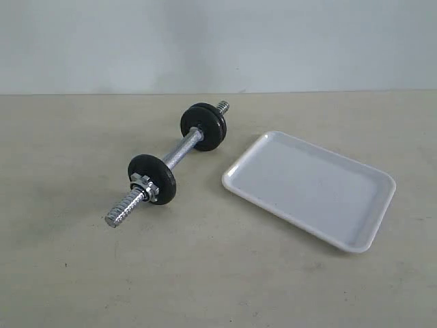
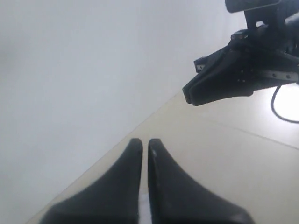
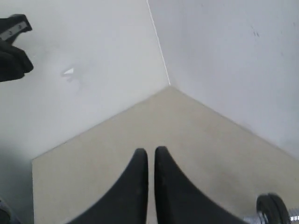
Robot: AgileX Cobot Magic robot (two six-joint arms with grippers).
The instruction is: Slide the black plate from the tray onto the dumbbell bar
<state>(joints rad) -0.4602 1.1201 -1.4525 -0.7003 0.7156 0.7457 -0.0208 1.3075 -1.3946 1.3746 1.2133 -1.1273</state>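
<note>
Small round black iron plate (image 1: 220,123) judged already seated at the far end of the chrome steel dumbbell bar (image 1: 179,154).
Exterior: white plastic tray (image 1: 314,184) is seen bare. Left wrist: left gripper (image 2: 145,149) jaws closed, empty. Right wrist: right gripper (image 3: 150,156) likewise; only a seating check is called for.

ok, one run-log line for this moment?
tray: nothing in it | bar: beside tray, no gripper on it | left gripper: shut, empty | right gripper: shut, empty

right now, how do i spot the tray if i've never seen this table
On the beige table, look right of the dumbbell bar. The tray lies flat there: the only white thing, a glossy rectangle with rounded corners and a low rim.
</note>
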